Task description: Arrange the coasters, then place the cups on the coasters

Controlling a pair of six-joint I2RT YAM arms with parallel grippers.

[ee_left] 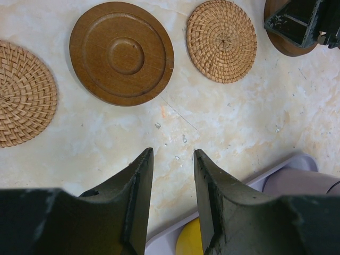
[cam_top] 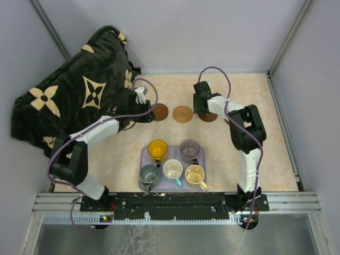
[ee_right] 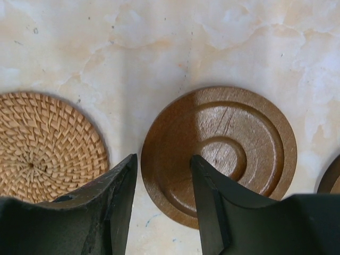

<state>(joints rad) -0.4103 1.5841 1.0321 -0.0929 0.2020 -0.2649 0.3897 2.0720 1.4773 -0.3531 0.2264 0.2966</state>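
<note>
Four coasters lie in a row: a woven tan one (ee_left: 21, 95), a dark brown wooden one (ee_left: 121, 53) (cam_top: 160, 112), a second woven one (ee_left: 221, 40) (cam_top: 182, 113) and another brown one (ee_right: 223, 149) (cam_top: 210, 117). A further dark disc peeks in at the edge (ee_right: 332, 178). My right gripper (ee_right: 163, 159) (cam_top: 203, 109) is open, its jaws straddling the left rim of that brown coaster. My left gripper (ee_left: 172, 154) (cam_top: 142, 112) is open and empty over bare table. Yellow (cam_top: 158, 149), purple (cam_top: 189, 149), grey-green (cam_top: 149, 174), white (cam_top: 172, 169) and cream (cam_top: 195, 175) cups stand in the lavender tray (cam_top: 143, 158).
A dark blanket with tan flower shapes (cam_top: 79, 90) is heaped at the back left, beside my left arm. Grey walls enclose the table on three sides. The tray sits just in front of the arm bases, nearer to them than my left gripper is.
</note>
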